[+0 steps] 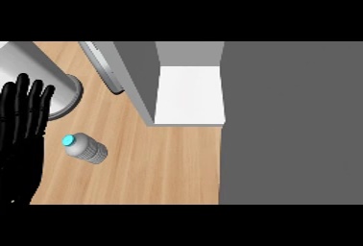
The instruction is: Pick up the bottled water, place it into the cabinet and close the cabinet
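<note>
Bottled water (86, 148) stands upright on the wood counter (163, 163), cyan cap on top. Untouched; nothing braces it, but prob won't roll.

Left hand (21, 120) shows at view's left edge, fingers straight and up, holding nothing, resting just beside bottle, not touching. Right hand not in view.

Above bottle: round grey object (65, 98), partly behind the hand, id unclear.

Cabinet (188, 93) sits up-right of bottle, door (102, 65) swung open to the right, white shelf showing, so entry looks ready.

Open counter btwn bottle and cabinet mouth, no obstacles. Counter at right is hidden by the open dark grey door.
</note>
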Controlling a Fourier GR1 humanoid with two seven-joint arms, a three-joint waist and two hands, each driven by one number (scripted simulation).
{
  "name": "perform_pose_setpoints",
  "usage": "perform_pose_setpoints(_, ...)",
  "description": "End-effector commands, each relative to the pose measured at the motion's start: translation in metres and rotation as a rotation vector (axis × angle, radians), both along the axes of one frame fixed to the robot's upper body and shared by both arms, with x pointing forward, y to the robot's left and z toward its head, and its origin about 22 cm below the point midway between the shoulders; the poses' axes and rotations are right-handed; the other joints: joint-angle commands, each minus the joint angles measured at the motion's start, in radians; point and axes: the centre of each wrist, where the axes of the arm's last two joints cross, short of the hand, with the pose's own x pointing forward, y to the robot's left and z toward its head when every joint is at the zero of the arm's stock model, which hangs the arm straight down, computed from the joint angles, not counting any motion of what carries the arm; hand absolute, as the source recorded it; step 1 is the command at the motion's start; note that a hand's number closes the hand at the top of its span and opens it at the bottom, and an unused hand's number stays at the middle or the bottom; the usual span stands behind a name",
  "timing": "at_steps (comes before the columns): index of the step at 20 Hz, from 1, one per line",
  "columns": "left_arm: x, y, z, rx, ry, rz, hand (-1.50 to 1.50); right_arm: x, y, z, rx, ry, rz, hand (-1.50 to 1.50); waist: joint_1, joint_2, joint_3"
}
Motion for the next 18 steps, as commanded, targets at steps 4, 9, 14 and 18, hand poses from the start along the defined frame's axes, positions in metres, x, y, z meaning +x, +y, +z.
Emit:
perform_pose_setpoints(4, -0.022, 0.014, 0.002, -0.022, 0.013, 0.311, -1.5, -0.023, -0.012, -0.003, -0.046, 0.067, 0.014, -1.5, -0.005, 0.008, -0.008)
perform_pose_setpoints(9, -0.033, 0.016, -0.012, -0.341, 0.18, 0.438, -1.5, -0.054, 0.0, -0.012, 0.045, 0.184, 0.177, -1.5, -0.012, 0.004, -0.008)
perform_pose_setpoints(14, -0.068, -0.006, 0.008, -0.386, 0.183, 0.432, -1.5, -0.096, -0.011, 0.004, 0.049, 0.191, 0.182, -1.5, -0.014, 0.007, -0.007)
perform_pose_setpoints(18, -0.077, -0.014, -0.003, -0.376, 0.189, 0.442, -1.5, -0.116, -0.008, 0.016, 0.044, 0.192, 0.197, -1.5, -0.011, 0.009, -0.008)
